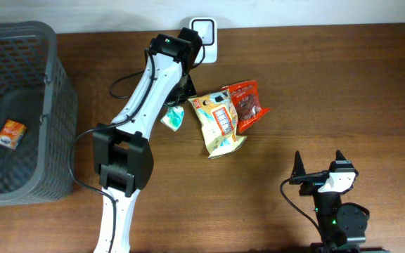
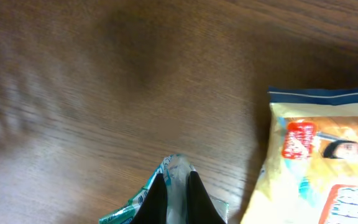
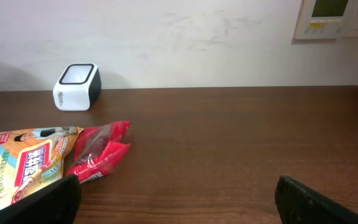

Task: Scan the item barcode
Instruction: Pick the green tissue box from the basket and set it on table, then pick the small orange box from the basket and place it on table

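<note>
Teal packet (image 1: 174, 117): clamped in left claw (image 2: 176, 179), beside scanner (image 1: 204, 31) at far edge of table (image 1: 329, 84); lower part cut off, barcode seemingly hidden. Right claw (image 1: 319, 161): spread wide, empty, near right.

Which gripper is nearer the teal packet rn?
Left. The left gripper has its jaws shut on the teal packet; the right gripper sits open, far off toward the robot's right.

This looks like a pretend shop checkout. A gray shopping basket (image 1: 58, 119) sits on a brown wooden table (image 1: 343, 84). A small white scanner (image 1: 204, 35), a yellow snack bag (image 1: 220, 123) and a red snack bag (image 1: 248, 105) lie nearby.
</note>
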Robot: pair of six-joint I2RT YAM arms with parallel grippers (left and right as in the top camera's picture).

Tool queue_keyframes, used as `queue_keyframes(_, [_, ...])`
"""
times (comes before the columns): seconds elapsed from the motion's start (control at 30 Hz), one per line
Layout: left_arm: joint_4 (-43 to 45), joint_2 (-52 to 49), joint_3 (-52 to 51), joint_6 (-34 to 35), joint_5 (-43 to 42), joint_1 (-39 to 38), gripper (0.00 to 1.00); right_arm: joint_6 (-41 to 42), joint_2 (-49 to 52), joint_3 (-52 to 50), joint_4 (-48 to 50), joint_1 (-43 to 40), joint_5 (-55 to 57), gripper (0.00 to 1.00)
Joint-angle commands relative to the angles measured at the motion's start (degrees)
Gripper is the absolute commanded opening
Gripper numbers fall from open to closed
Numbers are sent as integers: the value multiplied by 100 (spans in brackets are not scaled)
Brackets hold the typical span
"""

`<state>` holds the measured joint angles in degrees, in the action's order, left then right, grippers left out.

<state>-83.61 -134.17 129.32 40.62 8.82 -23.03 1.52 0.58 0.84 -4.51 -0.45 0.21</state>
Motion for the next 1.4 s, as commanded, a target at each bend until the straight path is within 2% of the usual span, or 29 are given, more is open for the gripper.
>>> queue_keyframes(0.0, [264,-103,9,94,-175,-136,9,44,-37,-52,-15,-33,48,99])
queue_keyframes(0.07, [326,-103,9,94,-170,-216,13,46,-37,-52,-15,-33,48,99])
queue_keyframes(0.1, [345,-103,9,92,-146,-267,28,46,-37,-52,-15,-33,48,98])
queue_keyframes(0.13, [341,-103,11,87,-70,-282,38,46,-37,-52,-15,-33,48,98])
queue_keyframes(0.17, [339,-103,15,-55,24,-284,45,44,-37,-52,-15,-33,48,98])
queue_keyframes(0.23, [280,-101,70,-315,68,-262,54,44,-37,-52,-15,-33,48,99])
queue_keyframes(0.33, [-68,-85,492,-385,201,-127,56,44,-37,-52,-17,-33,48,98])
queue_keyframes(0.43, [-726,-42,1803,-713,616,136,58,46,-37,-52,-15,-33,48,99])
queue_keyframes(0.57, [-1314,-13,3727,-1445,682,568,59,44,-37,-52,-15,-33,48,98])
queue_keyframes(0.6, [-1311,46,4118,-1731,660,730,74,46,-37,-52,-15,-33,48,99])
queue_keyframes(0.67, [-1311,219,4605,-1805,855,1128,80,46,-37,-52,-15,-33,48,98])
queue_keyframes(0.73, [-1311,511,4806,-2103,914,1676,82,46,-37,-52,-17,-33,48,99])
queue_keyframes(0.87, [-1311,1110,4806,-2997,1001,2859,81,46,-37,-52,-17,-33,48,98])
queue_keyframes(0.9, [-1311,1176,4806,-3003,1198,3165,80,44,-37,-52,-15,-33,48,98])
queue_keyframes(0.97, [-1311,1182,4739,-3003,1261,3904,67,44,-37,-52,-17,-33,48,98])
queue_keyframes(1.03, [-1311,1182,4308,-3010,994,4468,68,44,-37,-52,-15,-33,48,98])
queue_keyframes(1.13, [-1300,1182,3324,-3139,1008,4920,77,44,-37,-52,-15,-33,48,99])
queue_keyframes(1.2, [-1045,1178,2531,-3136,951,5112,78,46,-37,-52,-15,-33,48,98])
queue_keyframes(1.33, [-61,1178,822,-3523,940,5191,78,46,-37,-52,-15,-33,48,98])
queue_keyframes(1.37, [415,1178,197,-3740,938,5191,79,46,-37,-52,-15,-33,48,99])
